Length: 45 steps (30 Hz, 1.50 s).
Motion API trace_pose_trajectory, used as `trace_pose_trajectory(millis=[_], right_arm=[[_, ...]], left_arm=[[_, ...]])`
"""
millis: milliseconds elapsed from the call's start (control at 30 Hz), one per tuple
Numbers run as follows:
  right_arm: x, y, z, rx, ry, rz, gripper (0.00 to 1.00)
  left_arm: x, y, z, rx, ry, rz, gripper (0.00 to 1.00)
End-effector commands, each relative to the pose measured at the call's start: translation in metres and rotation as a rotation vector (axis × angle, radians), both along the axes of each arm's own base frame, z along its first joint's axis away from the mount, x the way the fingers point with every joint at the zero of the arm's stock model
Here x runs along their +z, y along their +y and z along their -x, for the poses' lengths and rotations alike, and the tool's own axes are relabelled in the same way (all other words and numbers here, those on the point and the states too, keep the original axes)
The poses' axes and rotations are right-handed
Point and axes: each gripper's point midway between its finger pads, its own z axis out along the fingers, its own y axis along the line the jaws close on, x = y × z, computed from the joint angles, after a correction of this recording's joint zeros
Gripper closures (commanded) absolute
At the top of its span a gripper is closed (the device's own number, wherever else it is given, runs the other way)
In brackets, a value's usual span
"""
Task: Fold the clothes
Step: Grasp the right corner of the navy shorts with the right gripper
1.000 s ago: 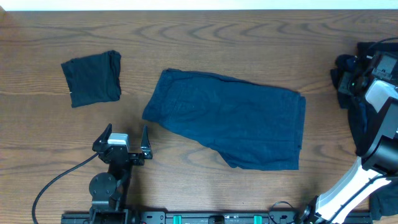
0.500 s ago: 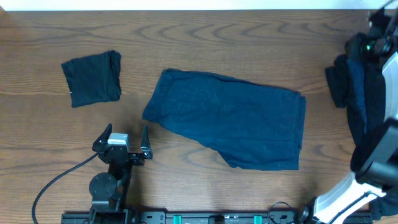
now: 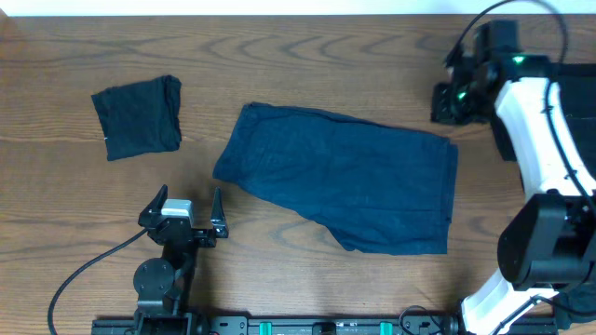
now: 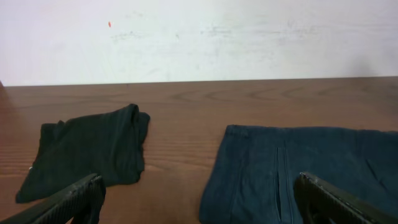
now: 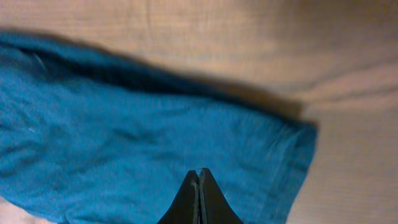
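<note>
The clothes lie in three places. A navy garment is spread flat mid-table, and a folded black one sits at the upper left. A dark heap lies at the right edge, mostly behind the right arm. My right gripper hovers just above the navy garment's upper right corner; in the right wrist view its fingers are shut, tips together over the blue cloth, holding nothing. My left gripper rests near the front edge, open and empty. The left wrist view looks between the black fold and the navy cloth.
The bare wooden table runs along the back. The left arm's cable loops at the front left. The right arm's white links cross over the heap.
The right arm has swung from the heap at the right edge leftward to the navy garment's upper right corner, and its jaws have closed empty. The left arm has not moved.
</note>
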Motion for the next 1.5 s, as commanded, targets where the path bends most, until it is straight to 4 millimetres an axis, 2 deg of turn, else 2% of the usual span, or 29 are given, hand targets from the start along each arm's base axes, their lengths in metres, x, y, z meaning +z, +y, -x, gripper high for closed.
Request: trace_pose_trajectory(millis=[0,100,233,267,367,533,700,900,1000,1067,1167,1233,1367,1467], right_arm=[[-0.043,-0.007,0.028,-0.075,0.129,0.115,0.99],[-0.07,-0.005,0.039,-0.072,0.151,0.138,0.99],[-0.104,-0.001,0.042,-0.061,0.112,0.136,0.99],[-0.117,-0.001,0.041,-0.062,0.08,0.134,0.99],[-0.131,-0.007,0.038,-0.076,0.031,0.167,0.99],[-0.145,-0.023,0.029,-0.115,-0.065,0.249,0.99],[-0.151,-0.023,0.018,-0.129,-0.169,0.24,0.99],[-0.148,-0.022,0.006,-0.139,-0.245,0.23,0.99],[-0.14,-0.022,-0.003,-0.139,-0.286,0.227,0.99],[-0.125,-0.018,-0.013,-0.117,-0.323,0.216,0.99],[-0.082,-0.009,-0.026,-0.092,-0.394,0.168,0.99],[-0.047,-0.002,-0.028,-0.077,-0.435,0.128,0.99],[0.0,0.005,-0.01,-0.057,-0.457,0.084,0.97],[0.011,0.004,0.018,-0.074,-0.396,0.076,0.95]], left_arm=[[-0.015,-0.004,0.001,-0.021,0.043,-0.009,0.02],[-0.015,-0.004,0.001,-0.021,0.043,-0.009,0.02],[-0.015,-0.004,0.001,-0.021,0.043,-0.009,0.02],[-0.015,-0.004,0.001,-0.021,0.043,-0.009,0.02],[-0.015,-0.004,0.001,-0.021,0.043,-0.009,0.02],[-0.015,-0.004,0.001,-0.021,0.043,-0.009,0.02],[-0.015,-0.004,0.001,-0.021,0.043,-0.009,0.02],[-0.015,-0.004,0.001,-0.021,0.043,-0.009,0.02],[-0.015,-0.004,0.001,-0.021,0.043,-0.009,0.02],[-0.015,-0.004,0.001,-0.021,0.043,-0.009,0.02],[-0.015,-0.004,0.001,-0.021,0.043,-0.009,0.02],[-0.015,-0.004,0.001,-0.021,0.043,-0.009,0.02],[-0.015,-0.004,0.001,-0.021,0.043,-0.009,0.02],[-0.015,-0.004,0.001,-0.021,0.043,-0.009,0.02]])
